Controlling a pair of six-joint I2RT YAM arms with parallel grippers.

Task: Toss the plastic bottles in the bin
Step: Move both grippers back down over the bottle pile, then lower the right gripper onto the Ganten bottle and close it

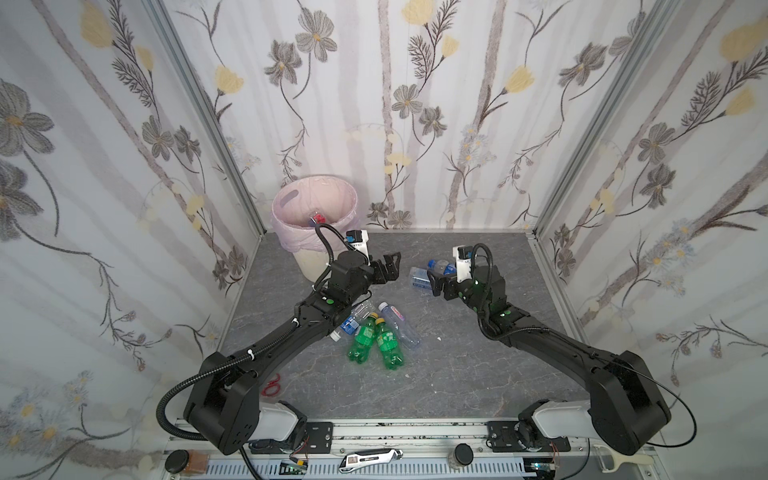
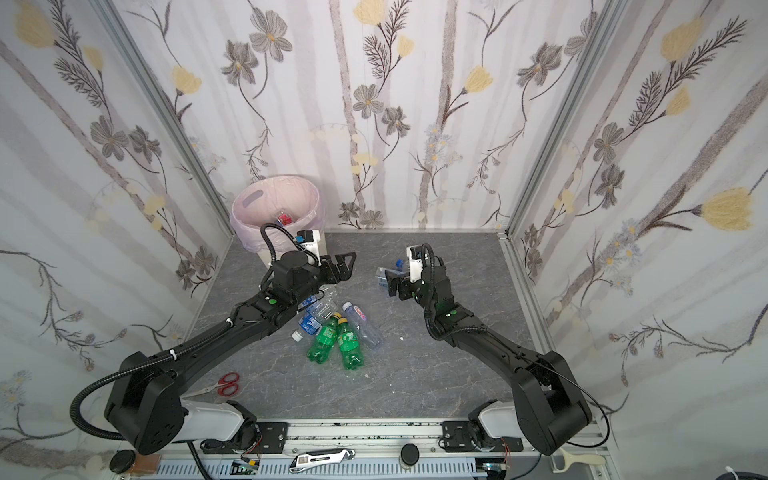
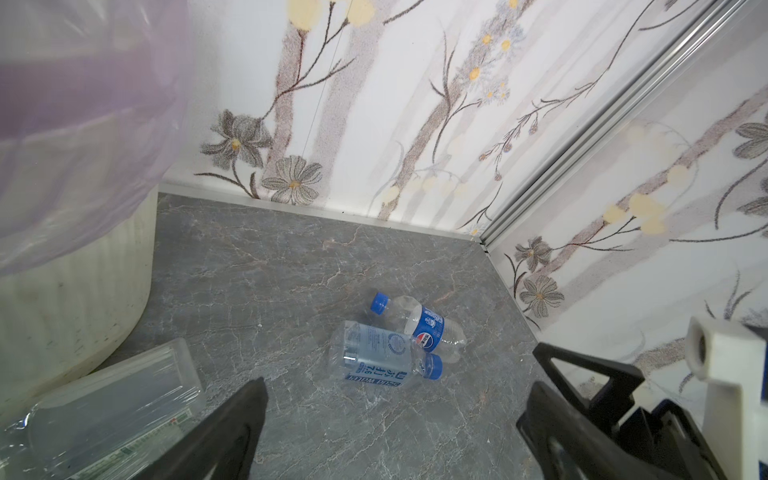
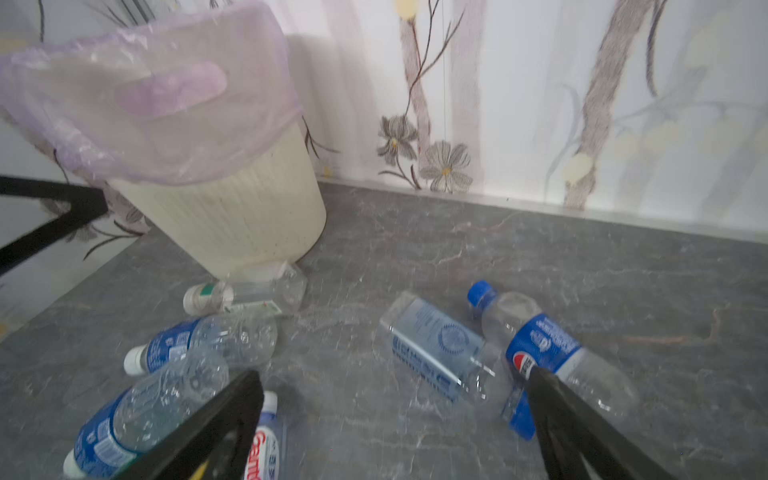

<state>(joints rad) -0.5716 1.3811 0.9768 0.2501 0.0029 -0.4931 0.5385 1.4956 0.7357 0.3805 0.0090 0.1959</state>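
Note:
The cream bin (image 1: 299, 262) with its pink liner stands in the back left corner, and a red-labelled bottle (image 1: 318, 218) lies inside it. Two green bottles (image 1: 388, 345) and clear blue-labelled ones (image 1: 349, 324) lie mid-table under my left forearm. My left gripper (image 1: 390, 262) hangs open and empty beside the bin (image 3: 62, 311). A square clear bottle (image 4: 432, 340) and a Pepsi-labelled bottle (image 4: 540, 345) lie side by side. My right gripper (image 4: 392, 386) is open just above them, holding nothing. Another clear bottle (image 4: 245, 297) rests against the bin's foot (image 4: 232, 216).
Red scissors (image 2: 226, 384) lie at the front left by the left arm's base. A utility knife (image 1: 370, 457), two small jars and a white peeler (image 1: 615, 457) sit on the front rail. Flowered walls close in three sides.

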